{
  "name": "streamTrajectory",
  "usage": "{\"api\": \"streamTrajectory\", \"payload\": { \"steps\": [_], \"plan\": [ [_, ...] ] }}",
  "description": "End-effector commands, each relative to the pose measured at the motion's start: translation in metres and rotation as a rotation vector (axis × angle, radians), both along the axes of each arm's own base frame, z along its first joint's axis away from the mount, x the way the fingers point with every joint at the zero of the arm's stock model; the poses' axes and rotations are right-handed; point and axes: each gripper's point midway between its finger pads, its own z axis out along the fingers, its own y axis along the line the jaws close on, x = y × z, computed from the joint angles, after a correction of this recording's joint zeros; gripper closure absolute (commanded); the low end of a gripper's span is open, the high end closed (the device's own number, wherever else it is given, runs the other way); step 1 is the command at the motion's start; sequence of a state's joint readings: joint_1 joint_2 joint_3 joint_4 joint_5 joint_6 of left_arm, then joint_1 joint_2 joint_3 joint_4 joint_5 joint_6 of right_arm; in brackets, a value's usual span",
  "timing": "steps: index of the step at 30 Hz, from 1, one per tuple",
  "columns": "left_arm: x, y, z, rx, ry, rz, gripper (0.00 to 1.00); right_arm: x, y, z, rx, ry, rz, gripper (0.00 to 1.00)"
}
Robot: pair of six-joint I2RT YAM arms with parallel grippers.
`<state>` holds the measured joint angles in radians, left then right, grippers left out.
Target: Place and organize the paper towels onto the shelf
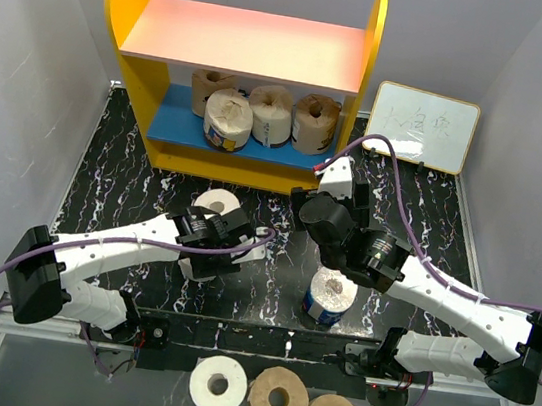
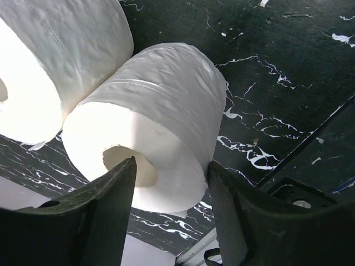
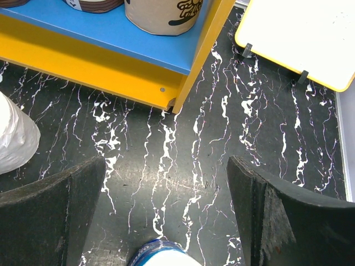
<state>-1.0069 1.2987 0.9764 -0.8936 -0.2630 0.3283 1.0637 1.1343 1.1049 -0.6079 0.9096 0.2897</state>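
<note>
The shelf (image 1: 245, 43) stands at the back, and several tan paper towel rolls (image 1: 269, 114) sit on its blue lower board. My left gripper (image 1: 209, 245) is shut on a white roll (image 2: 161, 111): in the left wrist view one finger (image 2: 119, 188) sits at the core and the other (image 2: 222, 188) presses the outer side. A second white roll (image 1: 219, 201) lies against it, also seen in the left wrist view (image 2: 50, 61). My right gripper (image 1: 317, 218) is open and empty above the table (image 3: 166, 210). The blue-wrapped roll (image 1: 330, 297) stands upright just below it.
A small whiteboard (image 1: 423, 126) leans at the back right, beside the shelf's yellow side panel (image 3: 205, 50). Several more white and tan rolls (image 1: 278, 398) lie on a lower surface in front of the arm bases. White walls close in both sides.
</note>
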Motion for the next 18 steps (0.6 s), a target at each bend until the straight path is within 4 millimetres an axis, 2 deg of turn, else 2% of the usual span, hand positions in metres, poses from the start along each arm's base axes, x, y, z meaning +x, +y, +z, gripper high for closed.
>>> {"api": "streamTrajectory", "payload": {
  "steps": [1, 5, 12, 14, 17, 18],
  "plan": [
    [0.002, 0.0, 0.009, 0.006, -0.02, 0.004, 0.5, 0.005, 0.001, 0.022, 0.067, -0.044, -0.015, 0.1],
    [0.002, 0.001, 0.009, 0.012, -0.021, 0.006, 0.59, 0.005, -0.001, 0.022, 0.071, -0.045, -0.017, 0.1],
    [0.007, 0.006, 0.007, 0.036, -0.057, 0.004, 0.62, 0.005, -0.001, 0.021, 0.073, -0.044, -0.016, 0.1],
    [0.009, 0.008, 0.008, 0.043, -0.068, 0.002, 0.71, 0.005, -0.001, 0.021, 0.074, -0.044, -0.015, 0.1],
    [0.014, 0.01, 0.013, 0.057, -0.101, -0.005, 1.0, 0.005, -0.001, 0.021, 0.074, -0.045, -0.017, 0.1],
    [0.016, 0.012, 0.015, 0.065, -0.114, -0.008, 1.0, 0.005, -0.001, 0.021, 0.073, -0.045, -0.018, 0.1]
  ]
}}
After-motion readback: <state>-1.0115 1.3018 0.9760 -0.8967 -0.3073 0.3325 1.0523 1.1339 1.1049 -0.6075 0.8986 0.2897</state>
